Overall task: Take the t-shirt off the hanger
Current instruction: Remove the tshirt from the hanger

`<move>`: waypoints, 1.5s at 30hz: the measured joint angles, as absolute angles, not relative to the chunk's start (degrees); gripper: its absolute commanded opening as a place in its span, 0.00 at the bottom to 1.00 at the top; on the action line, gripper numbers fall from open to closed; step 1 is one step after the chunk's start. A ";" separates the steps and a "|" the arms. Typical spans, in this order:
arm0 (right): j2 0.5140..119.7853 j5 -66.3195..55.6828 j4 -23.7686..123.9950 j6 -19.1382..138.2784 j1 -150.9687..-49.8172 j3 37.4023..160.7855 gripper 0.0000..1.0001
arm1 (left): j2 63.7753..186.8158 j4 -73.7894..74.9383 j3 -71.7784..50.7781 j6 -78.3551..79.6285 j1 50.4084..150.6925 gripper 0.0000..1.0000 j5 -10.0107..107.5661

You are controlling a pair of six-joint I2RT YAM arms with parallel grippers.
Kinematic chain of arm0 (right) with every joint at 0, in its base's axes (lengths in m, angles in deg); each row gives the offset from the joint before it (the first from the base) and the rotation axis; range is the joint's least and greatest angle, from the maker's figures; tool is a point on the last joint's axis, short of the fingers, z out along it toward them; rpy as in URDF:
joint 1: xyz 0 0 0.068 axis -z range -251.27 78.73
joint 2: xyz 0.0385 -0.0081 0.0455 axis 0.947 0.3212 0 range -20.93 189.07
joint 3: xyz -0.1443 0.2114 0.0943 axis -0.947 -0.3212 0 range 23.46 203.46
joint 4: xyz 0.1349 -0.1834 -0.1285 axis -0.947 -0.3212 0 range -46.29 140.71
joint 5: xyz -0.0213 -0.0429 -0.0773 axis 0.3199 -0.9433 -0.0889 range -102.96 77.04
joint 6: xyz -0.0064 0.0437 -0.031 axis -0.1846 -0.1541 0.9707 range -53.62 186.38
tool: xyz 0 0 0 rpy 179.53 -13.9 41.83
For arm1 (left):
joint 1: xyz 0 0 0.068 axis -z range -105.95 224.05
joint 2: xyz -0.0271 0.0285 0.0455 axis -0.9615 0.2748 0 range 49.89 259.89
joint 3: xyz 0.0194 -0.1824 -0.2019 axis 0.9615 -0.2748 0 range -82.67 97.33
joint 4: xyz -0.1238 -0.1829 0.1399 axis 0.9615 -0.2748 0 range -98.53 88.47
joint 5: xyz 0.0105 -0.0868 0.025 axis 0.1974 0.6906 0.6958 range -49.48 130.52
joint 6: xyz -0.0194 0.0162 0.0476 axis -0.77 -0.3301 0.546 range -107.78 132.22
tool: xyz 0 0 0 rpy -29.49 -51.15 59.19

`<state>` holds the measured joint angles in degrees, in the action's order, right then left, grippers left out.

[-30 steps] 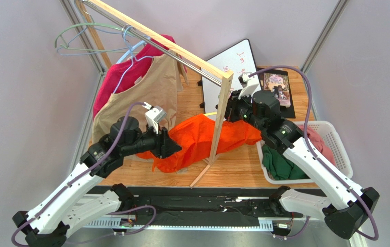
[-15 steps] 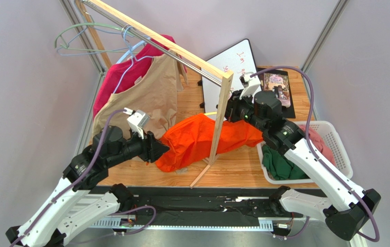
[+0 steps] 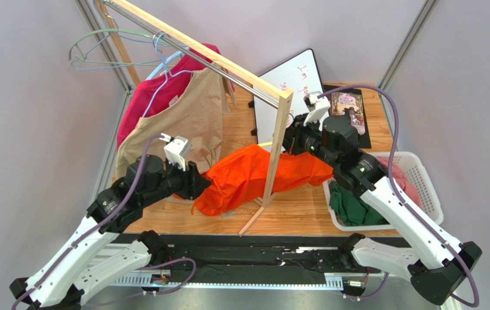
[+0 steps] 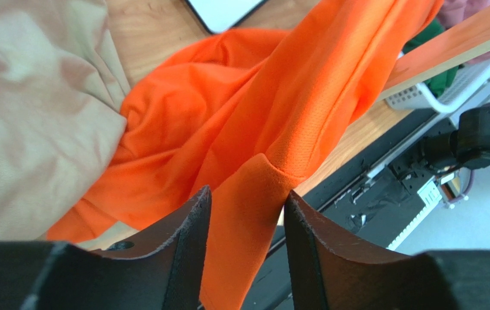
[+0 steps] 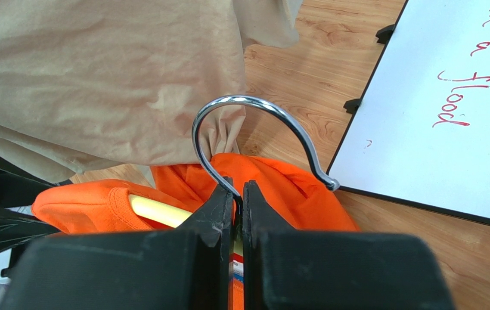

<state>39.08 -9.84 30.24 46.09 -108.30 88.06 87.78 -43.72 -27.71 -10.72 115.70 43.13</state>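
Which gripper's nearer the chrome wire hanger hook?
Right. The right gripper is shut on the base of the chrome wire hanger hook. The left gripper sits at the far end of the orange t-shirt, fabric between its jaws, clear of the hook.

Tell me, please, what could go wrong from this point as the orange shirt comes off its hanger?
1. The left pincer has only a fold of the shirt between fingers that stand apart, so a pull may slip off it.
2. The shirt runs close by the post. Dragging it left could snag there or tug the post.
3. The right pincer pinches just the thin hook, which may twist in the grip.
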 measured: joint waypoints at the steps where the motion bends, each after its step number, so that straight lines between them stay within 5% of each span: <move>1: 38.99 -9.87 30.09 46.07 -108.30 88.06 0.00 | 88.17 -43.64 -28.32 -10.83 115.70 0.42 43.65; 5: 38.75 -10.22 30.04 45.39 -108.30 88.06 0.00 | 88.30 -43.55 -30.42 -11.40 115.70 0.26 45.51; 9: 38.57 -11.20 30.02 44.49 -108.30 88.06 0.00 | 87.23 -43.79 -31.43 -12.23 115.70 0.00 46.34; 30: 29.92 -25.54 30.09 34.18 -107.32 82.42 0.00 | 74.58 -53.36 -25.61 -18.15 115.98 0.00 23.48; 45: 22.84 -30.22 30.02 25.15 -103.78 75.64 0.00 | 66.25 -55.35 -25.72 -20.84 116.33 0.00 19.02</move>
<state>22.84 -30.22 30.02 25.15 -103.78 75.64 66.25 -55.35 -25.72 -20.84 116.33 19.02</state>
